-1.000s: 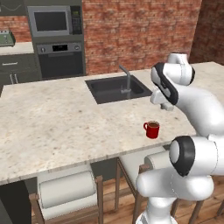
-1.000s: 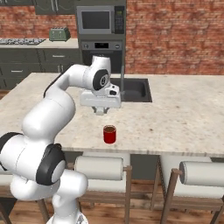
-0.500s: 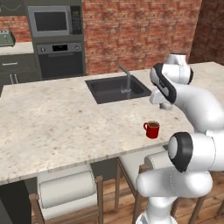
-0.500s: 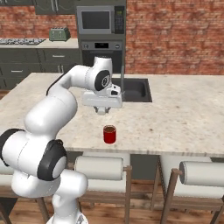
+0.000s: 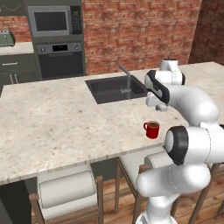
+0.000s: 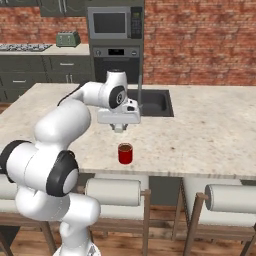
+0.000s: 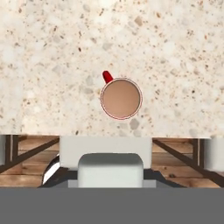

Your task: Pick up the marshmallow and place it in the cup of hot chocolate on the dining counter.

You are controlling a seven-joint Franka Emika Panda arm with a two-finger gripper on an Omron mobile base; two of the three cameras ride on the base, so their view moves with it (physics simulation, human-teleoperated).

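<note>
My gripper (image 6: pixel 118 128) hangs above the dining counter (image 5: pixel 52 127), clamped on the marshmallow (image 7: pixel 110 169), a pale soft block. The cup of hot chocolate (image 7: pixel 121 98), red-rimmed, brown inside, handle at eleven o'clock, stands near the counter's edge.

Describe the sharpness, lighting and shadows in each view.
Left base view: soft, slightly blurred render, even light, faint shading beside the cup of hot chocolate. Right base view: same flat light, no glare on the dining counter. Hand view: cup rim crisp, speckle sharp, no cast shadow.
</note>
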